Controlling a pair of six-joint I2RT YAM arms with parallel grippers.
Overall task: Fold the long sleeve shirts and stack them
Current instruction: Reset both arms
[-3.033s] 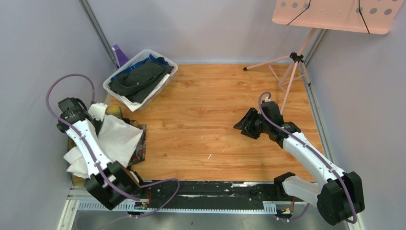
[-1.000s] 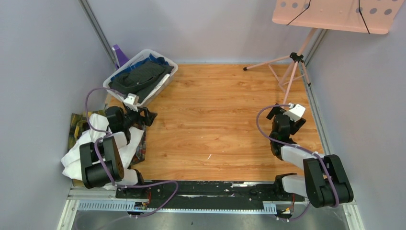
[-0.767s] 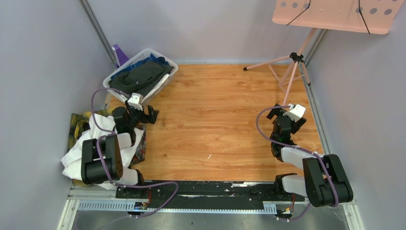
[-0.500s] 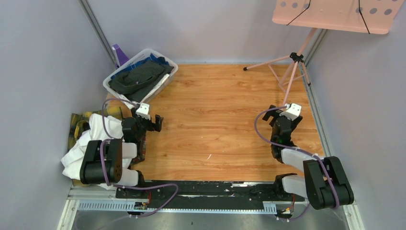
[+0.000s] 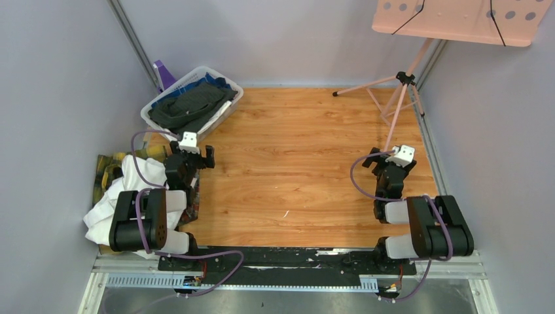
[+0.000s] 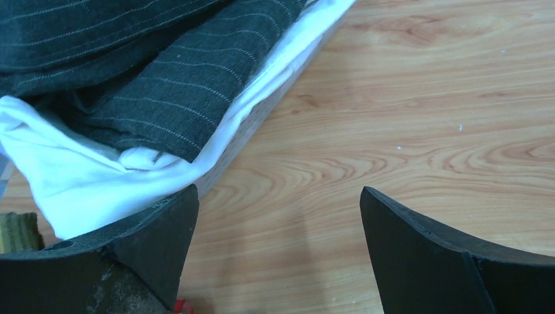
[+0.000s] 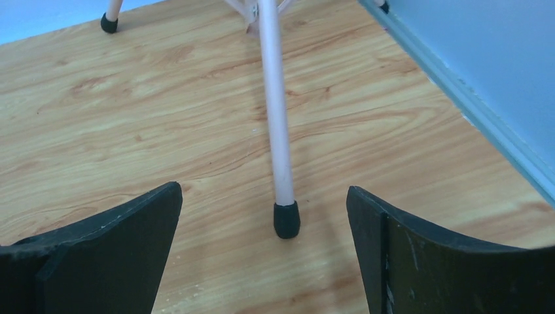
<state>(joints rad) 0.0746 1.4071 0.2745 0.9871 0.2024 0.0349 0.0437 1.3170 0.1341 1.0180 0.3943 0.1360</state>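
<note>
Jaws are spread wide on the left gripper (image 6: 278,216) and the right gripper (image 7: 265,216); nothing is pinched; the white shirt (image 5: 105,210) is heaped at the left edge of the table (image 5: 294,163), maybe on top of the plaid shirts (image 5: 103,171); a bin (image 5: 237,91) of dark clothes (image 5: 190,104) is seen near the left gripper; a pink stand leg (image 7: 275,118) is seen near the right gripper.

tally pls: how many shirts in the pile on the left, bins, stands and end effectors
shirts: 3, white shirt, yellow-green plaid shirt and red plaid shirt
bins: 1, clear bin holding dark clothes
stands: 1, pink stand
end effectors: 2, left end effector and right end effector, both open and empty
total: 7
</note>
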